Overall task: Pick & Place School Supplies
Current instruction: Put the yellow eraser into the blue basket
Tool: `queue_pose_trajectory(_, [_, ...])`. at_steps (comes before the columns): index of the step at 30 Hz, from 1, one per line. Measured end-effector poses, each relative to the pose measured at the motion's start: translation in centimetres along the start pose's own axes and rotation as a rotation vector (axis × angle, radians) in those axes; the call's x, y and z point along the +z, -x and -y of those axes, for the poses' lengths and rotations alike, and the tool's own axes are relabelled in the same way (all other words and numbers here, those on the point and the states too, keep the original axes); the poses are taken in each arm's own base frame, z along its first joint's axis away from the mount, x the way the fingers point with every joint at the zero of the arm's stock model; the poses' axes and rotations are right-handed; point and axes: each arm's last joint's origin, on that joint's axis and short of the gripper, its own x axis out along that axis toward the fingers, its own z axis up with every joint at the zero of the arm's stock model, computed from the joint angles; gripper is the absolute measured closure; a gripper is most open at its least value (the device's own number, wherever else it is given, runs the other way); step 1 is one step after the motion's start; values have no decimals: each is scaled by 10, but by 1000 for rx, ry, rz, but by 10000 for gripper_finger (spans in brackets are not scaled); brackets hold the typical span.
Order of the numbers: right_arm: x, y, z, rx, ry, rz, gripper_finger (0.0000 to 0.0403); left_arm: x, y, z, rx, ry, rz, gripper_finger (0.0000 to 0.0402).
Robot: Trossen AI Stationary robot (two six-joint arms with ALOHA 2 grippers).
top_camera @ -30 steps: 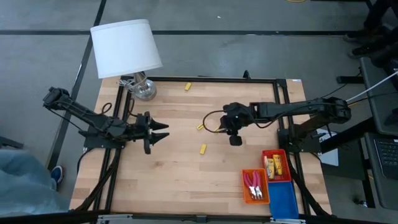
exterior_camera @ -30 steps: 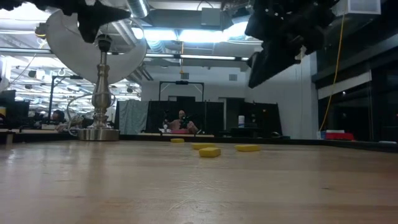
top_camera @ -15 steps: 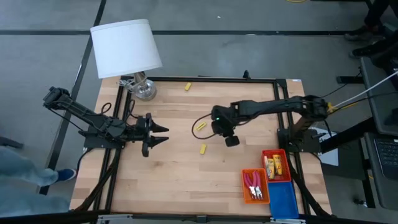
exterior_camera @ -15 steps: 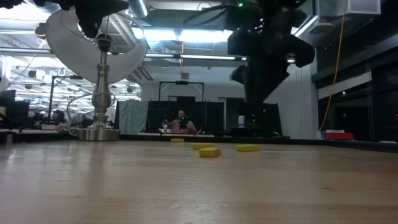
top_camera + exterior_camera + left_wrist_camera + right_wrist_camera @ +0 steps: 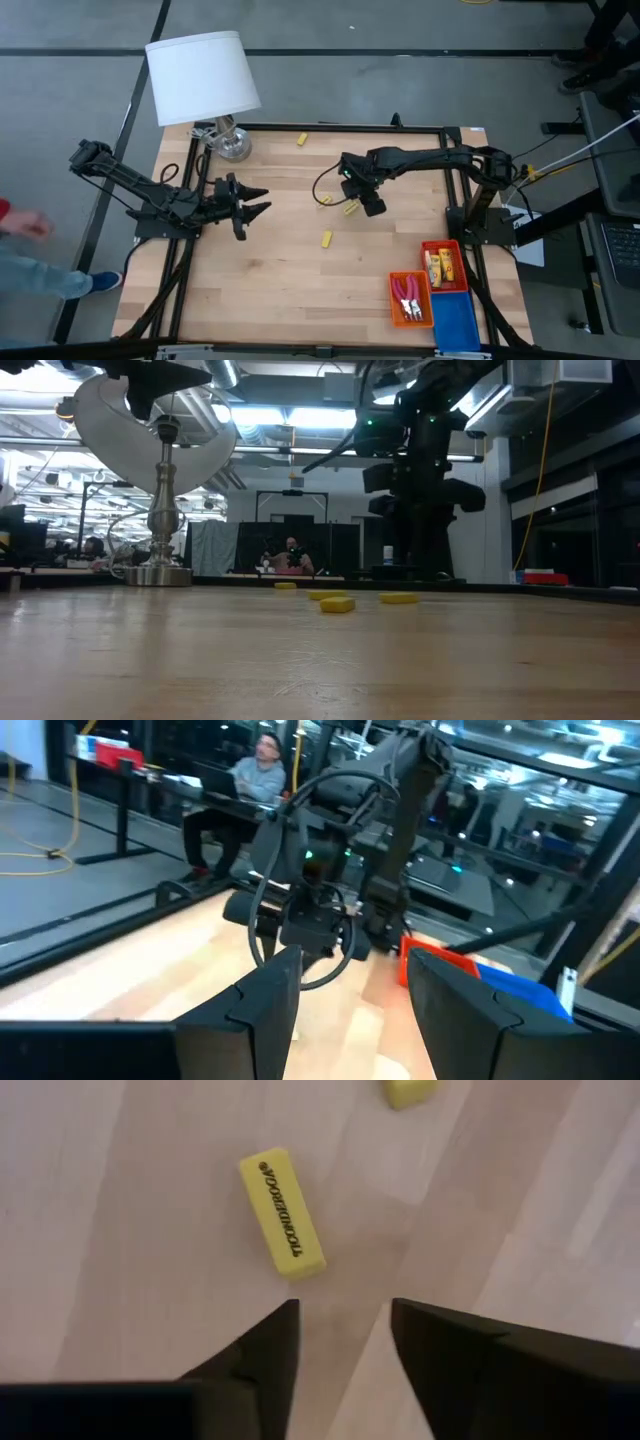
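Observation:
Several small yellow blocks lie flat on the wooden table: one printed block just ahead of my right gripper, another beside it, one nearer the middle, one near the far edge. My right gripper is open, points down and touches nothing. My left gripper is open, held over the table's left half. Two red-handled tools lie in the orange tray, and yellow-orange packs lie in the red tray.
A white-shaded lamp stands at the far left corner on its metal foot. The red tray, orange tray and blue tray sit at the near right corner. A black frame borders the table. A person shows beyond the left edge.
My right gripper has moved toward the table's far edge, away from the trays, and now hangs pointing down over the yellow blocks near the table's middle. The blocks have stayed where they were.

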Motion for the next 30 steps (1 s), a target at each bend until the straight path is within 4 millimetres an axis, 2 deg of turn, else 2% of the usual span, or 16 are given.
queue_pose_trajectory(5, [3, 0, -4, 42, 57, 30, 170, 0, 0, -1, 28, 12, 11, 221])
queue_pose_trajectory(9, [9, 0, -9, 34, 129, 56, 151, -2, -3, 1, 47, 13, 17, 221])
queue_pose_trajectory(21, [9, -15, -18, -8, 176, 95, 186, -6, -8, 4, 47, 14, 17, 221])
queue_pose_trajectory(24, [7, -21, -24, 4, 185, 84, 189, -6, -8, 4, 46, 13, 16, 221])
queue_pose_trajectory(30, [15, -27, -29, -19, 196, 115, 188, -6, -8, 5, 38, 3, 13, 221])
